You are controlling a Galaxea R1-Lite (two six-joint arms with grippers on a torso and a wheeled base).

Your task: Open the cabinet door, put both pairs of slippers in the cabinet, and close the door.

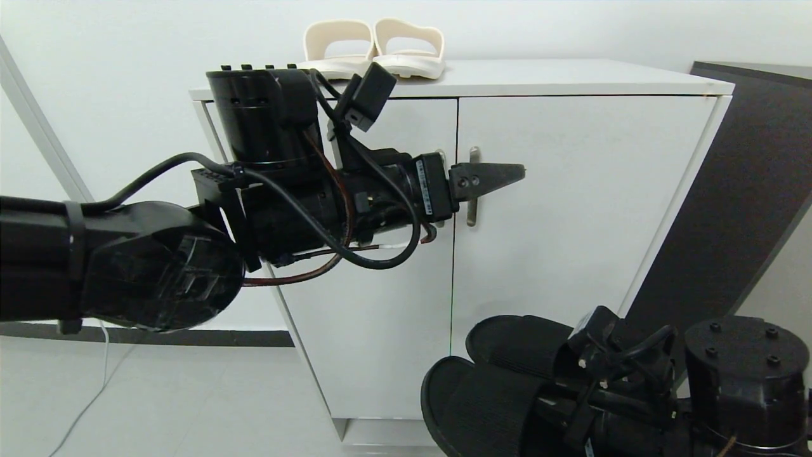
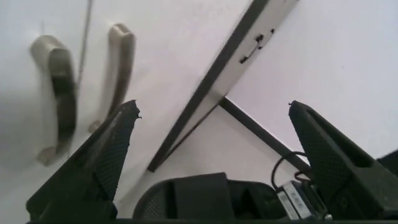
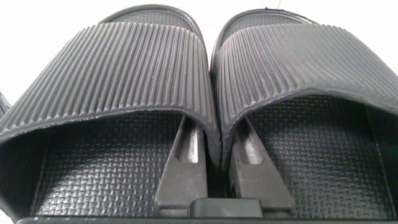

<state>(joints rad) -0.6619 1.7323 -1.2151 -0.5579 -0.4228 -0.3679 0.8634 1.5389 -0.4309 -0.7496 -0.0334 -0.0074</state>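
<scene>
Door [image 1: 571,222] shut. Handle [image 1: 472,212] just beside my left tool [image 1: 507,174], jaws spread, not around it. Plan: centre on bar, clench, pull along the hinge arc (right tool [image 3: 216,162] clamps black slippers [image 1: 507,381] low; white pair [image 1: 374,51] atop cabinet [image 1: 571,76]).

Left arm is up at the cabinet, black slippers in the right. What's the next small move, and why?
Probably shift the open left pincer sideways until the nearer door handle sits between its fingers. The cabinet looks shut, and in the left wrist view that handle lies beside one finger, outside the gap.
</scene>
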